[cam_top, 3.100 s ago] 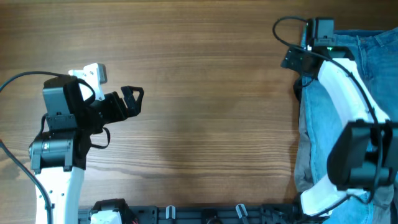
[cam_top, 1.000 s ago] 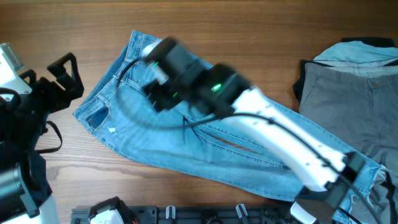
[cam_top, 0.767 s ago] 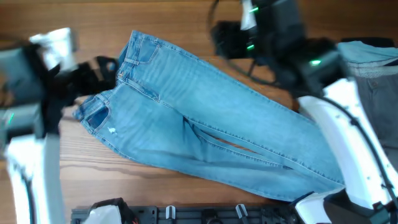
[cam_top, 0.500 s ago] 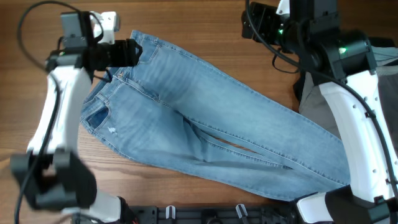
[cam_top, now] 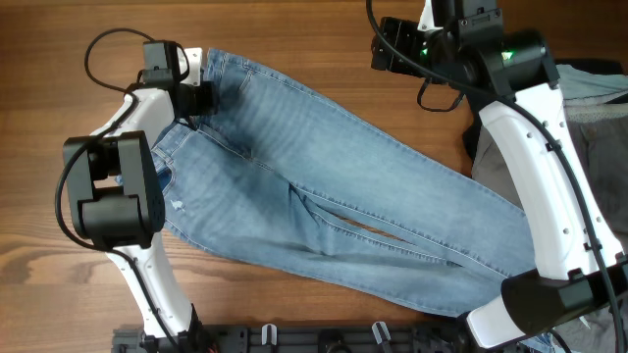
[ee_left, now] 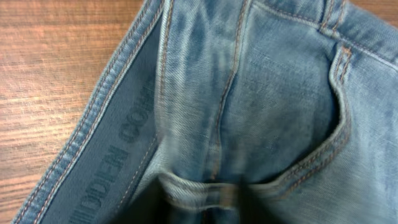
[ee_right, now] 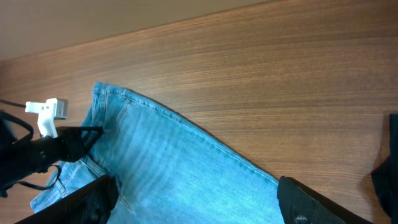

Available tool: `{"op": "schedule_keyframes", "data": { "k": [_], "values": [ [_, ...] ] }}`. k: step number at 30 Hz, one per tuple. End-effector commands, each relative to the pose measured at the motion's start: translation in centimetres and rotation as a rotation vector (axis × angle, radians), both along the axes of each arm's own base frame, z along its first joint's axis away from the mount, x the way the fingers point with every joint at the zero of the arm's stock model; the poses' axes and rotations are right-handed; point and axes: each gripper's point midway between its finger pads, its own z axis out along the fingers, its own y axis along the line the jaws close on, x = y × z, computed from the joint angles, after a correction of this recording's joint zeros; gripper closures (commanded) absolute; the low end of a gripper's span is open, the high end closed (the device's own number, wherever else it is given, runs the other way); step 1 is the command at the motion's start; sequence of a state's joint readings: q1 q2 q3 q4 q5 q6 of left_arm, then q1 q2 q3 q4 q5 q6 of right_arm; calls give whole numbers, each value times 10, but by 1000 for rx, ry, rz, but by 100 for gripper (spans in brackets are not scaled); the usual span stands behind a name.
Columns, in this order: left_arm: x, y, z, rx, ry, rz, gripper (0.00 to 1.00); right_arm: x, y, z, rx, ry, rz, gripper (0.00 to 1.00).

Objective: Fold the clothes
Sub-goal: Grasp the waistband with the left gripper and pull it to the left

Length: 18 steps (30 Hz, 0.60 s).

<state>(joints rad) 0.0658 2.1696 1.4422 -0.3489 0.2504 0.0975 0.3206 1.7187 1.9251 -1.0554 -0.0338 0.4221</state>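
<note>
Matt denim jeans (cam_top: 343, 186), grained wooden table (cam_top: 294, 39)

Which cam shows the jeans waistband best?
Left wrist: the waistband fills the frame, stitching and inner lettering visible. Overhead shows it small, partly behind the left gripper. Right wrist shows it far off.
</note>
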Motion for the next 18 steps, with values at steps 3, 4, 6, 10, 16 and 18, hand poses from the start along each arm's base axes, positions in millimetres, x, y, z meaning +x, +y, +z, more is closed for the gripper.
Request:
{"op": "schedule_keyframes", "data": {
  "k": [3,4,6,10,16,18],
  "values": [
    [-60,51,-87,231,316,221,96,2,2,0,2,0,15,13],
    [-71,84,-88,310,353,376,96,2,2,0,2,0,16,13],
    [-99,134,-86,325,425,618,96,2,2,0,2,0,16,13],
    [-158,219,-86,256,545,895,96,1,2,-1,-16,0,34,13],
    [-211,312,-42,38,461,1183,82,4,-2,-1,-61,-22,51,15],
    [-200,330,-1,-83,294,1156,69,5,-2,-3,-63,-17,51,16]
  ]
}}
